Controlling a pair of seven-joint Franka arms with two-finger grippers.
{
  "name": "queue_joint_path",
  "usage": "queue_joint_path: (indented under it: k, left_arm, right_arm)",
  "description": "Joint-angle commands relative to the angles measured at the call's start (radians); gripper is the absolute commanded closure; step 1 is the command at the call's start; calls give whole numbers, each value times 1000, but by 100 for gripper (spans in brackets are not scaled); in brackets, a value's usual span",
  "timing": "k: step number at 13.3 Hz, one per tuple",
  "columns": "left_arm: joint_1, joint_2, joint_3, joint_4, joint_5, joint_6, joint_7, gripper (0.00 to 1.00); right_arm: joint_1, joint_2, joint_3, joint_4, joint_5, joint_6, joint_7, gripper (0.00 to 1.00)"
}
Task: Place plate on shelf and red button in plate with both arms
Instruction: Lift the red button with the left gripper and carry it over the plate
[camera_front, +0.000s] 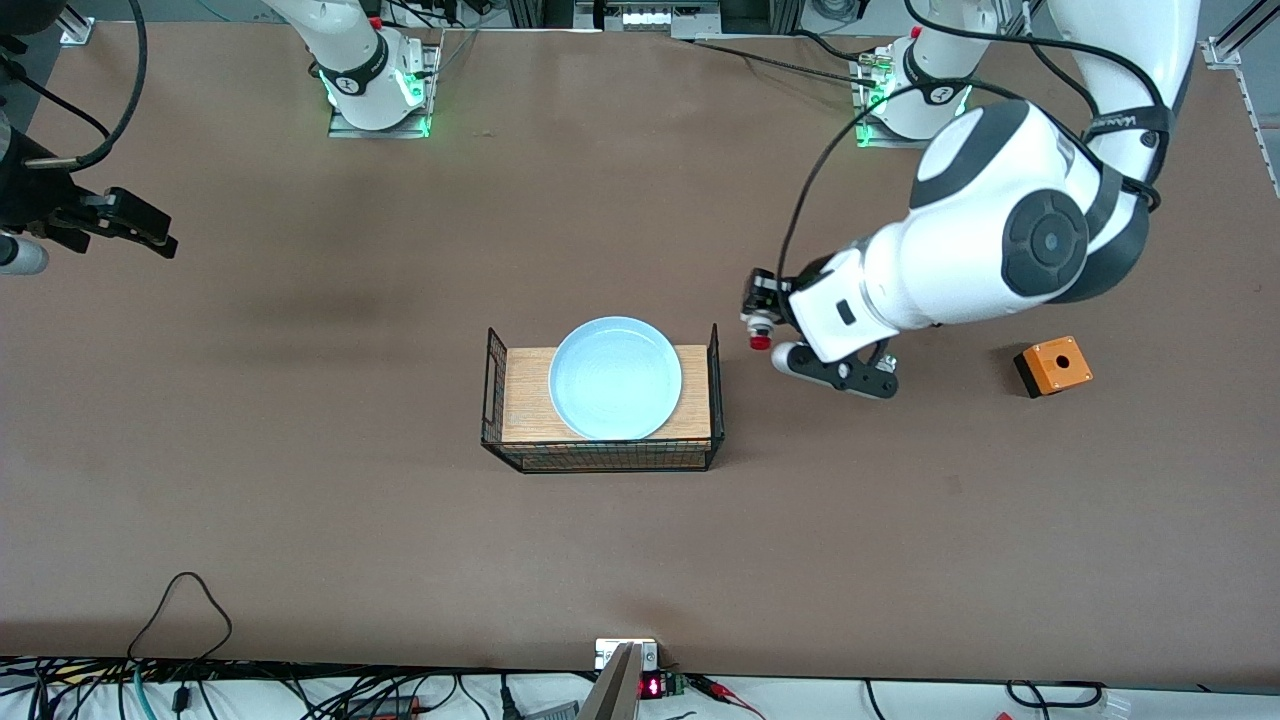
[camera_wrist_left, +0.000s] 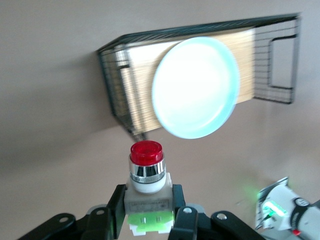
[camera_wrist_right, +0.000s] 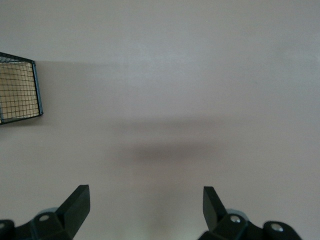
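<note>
Brown tabletop (camera_front: 300, 480), matte, seen from the high front camera. Going from the right arm's end of the table toward the left arm's end:

Right gripper (camera_wrist_right: 146, 202) held above bare table at that arm's end, fingers spread wide, nothing between them. Arm waits. In the front view it shows only as a dark shape at the frame edge (camera_front: 125, 222), detail hard to make out there. A corner of the basket (camera_wrist_right: 20, 90) shows in the right wrist view, well apart from the fingers.

Mid-table: black wire basket (camera_front: 495, 400) with a wooden board (camera_front: 525, 400) as its floor. Plate (camera_front: 615, 377), pale blue, round, lies flat on the board inside the basket, filling most of its depth.

Just past the basket's end wall, toward the left arm's end: left gripper (camera_front: 765, 315), clamped on the button (camera_front: 760, 335). The left wrist view shows the fingers (camera_wrist_left: 117, 207) pressed on the white body, green block (camera_wrist_left: 150, 221) low between them, red cap (camera_wrist_left: 146, 152) pointing toward the basket. Button is in the air over bare table beside the basket, not over the plate.

Orange box (camera_front: 1052, 366) with a hole on top sits on the table near the left arm's end, well apart from the gripper.
</note>
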Motion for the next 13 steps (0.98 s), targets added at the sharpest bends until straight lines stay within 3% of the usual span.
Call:
queue_joint_path:
  k: [1,4,8,13]
  left_arm:
    - [-81,55,5,33,-16,127,-145,93]
    - [-173,116,51,22,1,308,-254,93]
    - [-374,153,273,27,-1,415,-267,93]
    - [-421,214,308,22,45,508,-268,92]
  right_arm:
    - [12,1,9,18,-4,-23,-9,0]
    - [9,-7,8,21,-3,-38,-17,0]
    - [8,-6,1,35,8,-50,-32,0]
    - [8,-1,4,35,6,-50,-31,0]
